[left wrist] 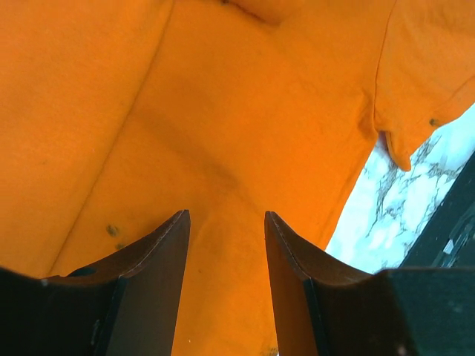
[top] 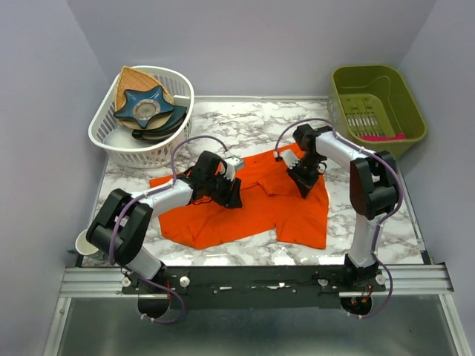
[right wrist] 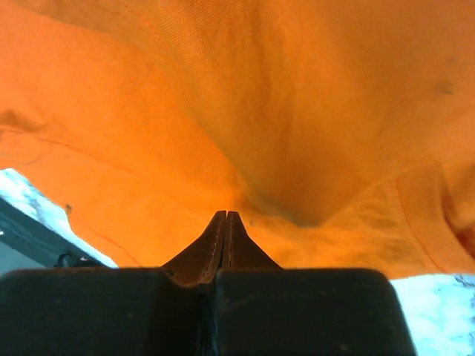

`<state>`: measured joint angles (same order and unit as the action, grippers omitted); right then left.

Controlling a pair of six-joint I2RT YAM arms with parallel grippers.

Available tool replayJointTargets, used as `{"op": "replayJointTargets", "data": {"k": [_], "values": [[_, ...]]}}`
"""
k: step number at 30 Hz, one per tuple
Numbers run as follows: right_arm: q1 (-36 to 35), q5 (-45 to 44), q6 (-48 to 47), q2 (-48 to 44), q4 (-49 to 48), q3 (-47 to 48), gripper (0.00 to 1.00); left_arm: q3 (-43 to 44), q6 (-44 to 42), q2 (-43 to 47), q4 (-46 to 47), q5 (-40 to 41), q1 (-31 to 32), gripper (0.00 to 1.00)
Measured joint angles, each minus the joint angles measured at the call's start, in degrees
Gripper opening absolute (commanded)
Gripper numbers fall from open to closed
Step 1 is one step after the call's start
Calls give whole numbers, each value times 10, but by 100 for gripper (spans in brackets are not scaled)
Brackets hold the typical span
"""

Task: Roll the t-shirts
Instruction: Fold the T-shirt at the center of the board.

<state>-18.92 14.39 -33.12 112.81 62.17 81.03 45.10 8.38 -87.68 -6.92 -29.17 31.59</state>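
The orange t-shirt (top: 245, 211) lies spread out and a little rumpled on the marble tabletop (top: 252, 122), in front of both arms. The left fingers (top: 233, 197) are spread apart, tips low over the shirt's left part. The right fingers (right wrist: 225, 226) are pressed together, with nothing between them, just over the shirt's right part.
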Motion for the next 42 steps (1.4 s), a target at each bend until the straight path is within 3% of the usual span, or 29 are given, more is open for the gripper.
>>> {"op": "replayJointTargets", "data": {"k": [9, 16, 25, 34, 42], "values": [[36, 64, 18, 0, 67, 67, 1, 29, 92, -65, 107, -19, 0, 58], [43, 84, 28, 0, 87, 58, 30, 53, 165, -120, 176, -35, 20, 60], [43, 93, 33, 0, 89, 51, 32, 97, 236, -195, 226, -50, 44, 62], [43, 110, 36, 6, 89, 52, 32, 173, 208, -219, 186, -8, 104, 59], [43, 120, 39, 8, 89, 53, 32, 179, 182, -222, 137, 37, 111, 59]]}}
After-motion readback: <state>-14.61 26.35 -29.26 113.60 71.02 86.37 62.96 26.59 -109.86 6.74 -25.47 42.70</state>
